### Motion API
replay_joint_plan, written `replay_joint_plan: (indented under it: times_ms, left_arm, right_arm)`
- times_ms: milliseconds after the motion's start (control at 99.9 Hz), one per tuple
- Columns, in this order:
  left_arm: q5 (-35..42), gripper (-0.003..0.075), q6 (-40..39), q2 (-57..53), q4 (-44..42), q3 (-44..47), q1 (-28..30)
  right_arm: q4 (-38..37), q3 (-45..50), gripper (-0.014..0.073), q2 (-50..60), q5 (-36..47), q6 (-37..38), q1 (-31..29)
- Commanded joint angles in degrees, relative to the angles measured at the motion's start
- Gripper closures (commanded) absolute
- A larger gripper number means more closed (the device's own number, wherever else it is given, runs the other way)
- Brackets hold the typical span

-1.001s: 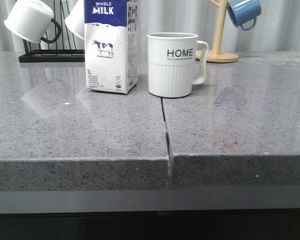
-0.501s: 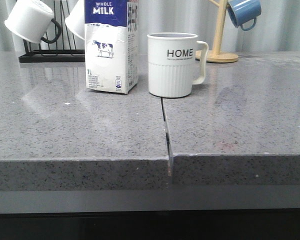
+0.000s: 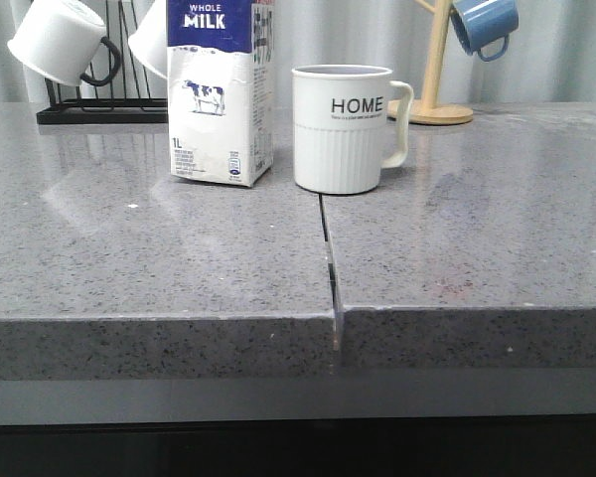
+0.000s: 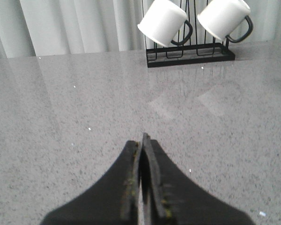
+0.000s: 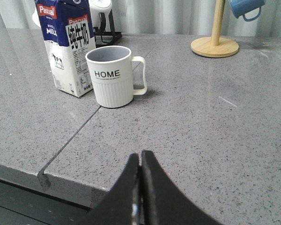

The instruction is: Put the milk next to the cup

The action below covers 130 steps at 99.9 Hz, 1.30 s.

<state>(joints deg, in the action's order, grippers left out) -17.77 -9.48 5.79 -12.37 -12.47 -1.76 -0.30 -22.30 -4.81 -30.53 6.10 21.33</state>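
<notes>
The front camera sits low at the counter's (image 3: 159, 258) near edge, facing forward, close to the milk carton (image 3: 222, 94) and cup (image 3: 343, 129). The right wrist camera looks from higher and farther back at the same pair. The left wrist camera faces the mug rack (image 4: 189, 51), also visible from the front.

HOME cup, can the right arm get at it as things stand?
Probably yes. In the right wrist view only bare countertop lies between the shut right end effector and the HOME cup; the milk stands beside it, not in front.
</notes>
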Motion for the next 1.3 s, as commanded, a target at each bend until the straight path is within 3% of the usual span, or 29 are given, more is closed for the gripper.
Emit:
replay_joint_plan:
  times_ms: [0, 160, 270, 330, 1291]
  left_arm:
    - [5.5, 0.0741, 0.1, -1.8, 0.1, 2.0, 0.2]
    - [6.4, 0.0741, 6.5, -8.3, 7.0, 9.8, 0.3]
    - [14.5, 0.0741, 6.5, -8.0, 9.0, 15.4, 0.3]
    - [10.4, 0.0741, 6.7, -8.0, 9.6, 14.6, 0.3]
    - [10.8, 0.0741, 6.7, -8.0, 9.7, 14.8, 0.3]
  right_arm:
    - [-0.6, -1.5, 0.0654, -0.6, 4.2, -0.3, 0.1]
    - [-0.6, -1.5, 0.0654, -0.6, 4.2, -0.3, 0.1]
    - [-0.6, -1.5, 0.0654, -0.6, 4.1, -0.3, 0.1]
    - [-0.6, -1.5, 0.0654, -0.6, 4.0, -0.3, 0.1]
    - [-1.4, -1.5, 0.0654, -0.6, 5.7, -0.3, 0.1]
